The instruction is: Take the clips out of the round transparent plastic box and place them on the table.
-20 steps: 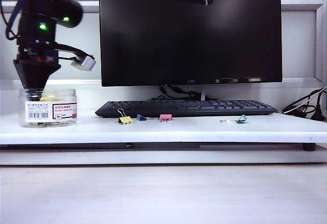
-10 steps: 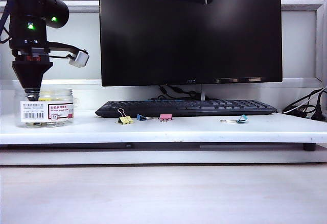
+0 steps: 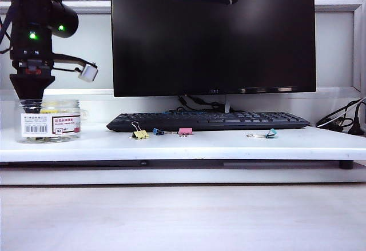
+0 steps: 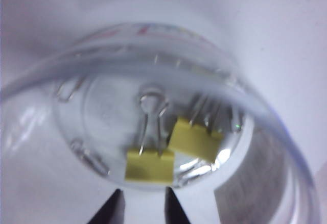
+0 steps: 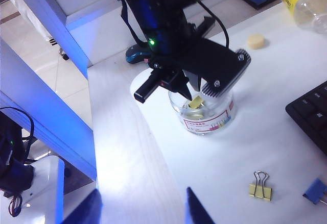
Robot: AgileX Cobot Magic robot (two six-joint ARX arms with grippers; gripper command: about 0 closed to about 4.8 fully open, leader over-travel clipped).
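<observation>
the left arm [image 3: 34, 28] is matte black, with two small green lights glowing on its upper housing, a thin black cable looping along its side and a small grey-white block jutting from the wrist. its left gripper [image 4: 142, 211] ends in two narrow black pointed fingers, with a ribbed black pad and a silver screw on the wrist plate. the right gripper [image 5: 143, 208] shows only as two dark bluish finger tips.

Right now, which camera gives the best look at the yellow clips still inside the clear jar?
The left wrist view: it looks straight down into the round transparent plastic box, showing two yellow clips just beyond the left gripper. The right wrist view shows a bit of yellow under that gripper; the exterior view shows only a faint yellow tint through the box wall.
</observation>
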